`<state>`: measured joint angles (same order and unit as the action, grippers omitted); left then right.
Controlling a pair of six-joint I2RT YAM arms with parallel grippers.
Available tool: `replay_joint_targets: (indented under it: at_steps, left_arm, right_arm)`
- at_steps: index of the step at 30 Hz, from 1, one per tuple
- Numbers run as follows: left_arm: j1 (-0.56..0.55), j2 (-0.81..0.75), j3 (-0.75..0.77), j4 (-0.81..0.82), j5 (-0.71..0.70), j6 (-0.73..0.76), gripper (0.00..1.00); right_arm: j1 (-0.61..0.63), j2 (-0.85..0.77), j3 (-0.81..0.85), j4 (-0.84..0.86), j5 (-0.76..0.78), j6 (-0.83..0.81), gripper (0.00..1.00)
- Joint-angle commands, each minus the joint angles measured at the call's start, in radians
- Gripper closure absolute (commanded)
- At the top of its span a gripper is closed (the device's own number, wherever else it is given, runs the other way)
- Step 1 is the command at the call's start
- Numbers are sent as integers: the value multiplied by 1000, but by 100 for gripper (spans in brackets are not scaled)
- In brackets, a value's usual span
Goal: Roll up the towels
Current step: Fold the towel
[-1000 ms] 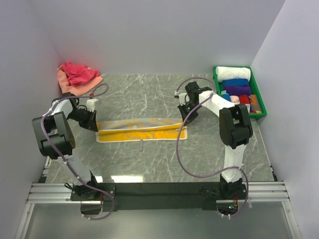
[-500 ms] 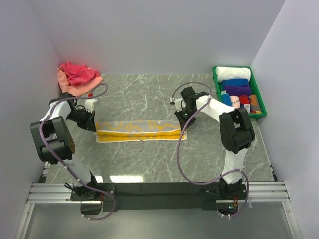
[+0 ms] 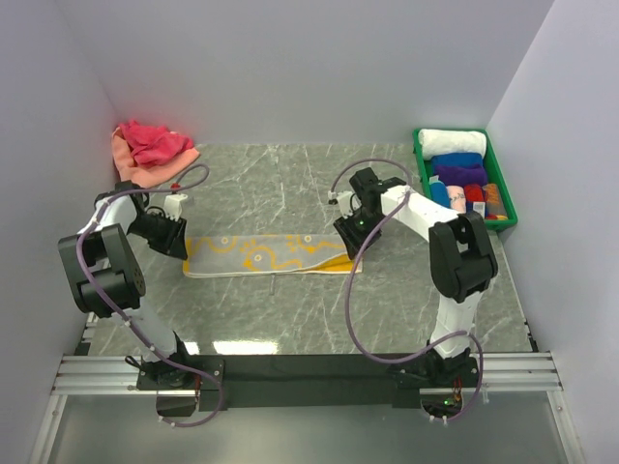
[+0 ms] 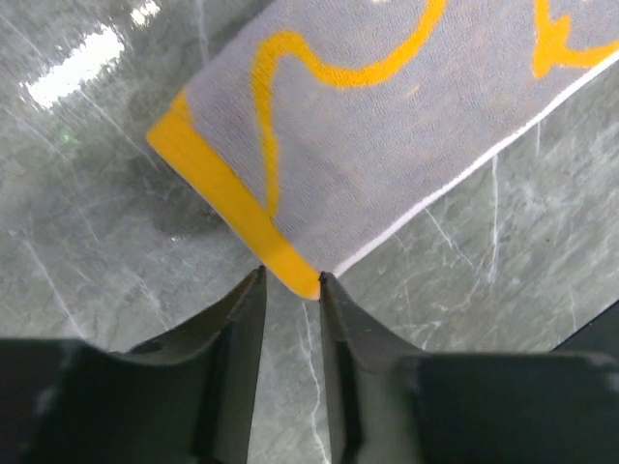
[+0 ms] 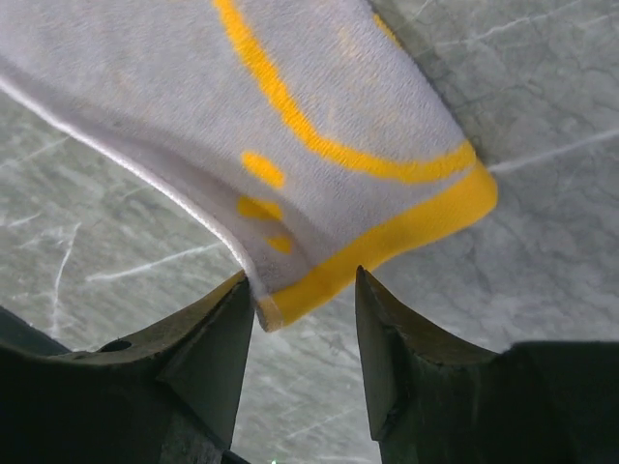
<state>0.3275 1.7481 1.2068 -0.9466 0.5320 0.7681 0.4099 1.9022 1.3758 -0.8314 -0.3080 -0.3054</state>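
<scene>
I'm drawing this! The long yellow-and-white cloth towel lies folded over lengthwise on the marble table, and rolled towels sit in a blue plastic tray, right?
The plastic tray holding the rolled cloth towels is green, not blue, as the top view shows. The long yellow-and-white cloth towel does lie folded over lengthwise on the grey marble table.

My left arm (image 3: 120,204) and right arm (image 3: 416,206) are white tubes between bulky black joints. Behind each wrist a mauve cable (image 3: 347,309) loops to the base. My left gripper (image 4: 290,285) and right gripper (image 5: 305,290) carry smooth black wedge fingers (image 5: 208,338).
</scene>
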Motion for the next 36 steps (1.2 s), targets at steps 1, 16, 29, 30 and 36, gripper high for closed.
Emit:
replay_joint_targets:
  at_steps: [1, 16, 29, 30, 36]
  left_arm:
    - [13, -27, 48, -56, 14, 42, 64]
    - [19, -16, 63, -12, 83, -44, 62]
    - [4, 37, 83, 235, 76, -314, 65]
    - [-1, 45, 86, 239, 72, -320, 65]
    - [-19, 85, 80, 227, 100, -319, 86]
  right_arm:
    - [-3, -109, 26, -46, -28, -24, 47]
    - [-6, -91, 43, -43, -73, 12, 50]
    - [-13, 95, 161, 72, 127, 123, 72]
    - [-13, 104, 164, 75, 138, 121, 73]
    - [-17, 144, 155, 89, 178, 121, 80]
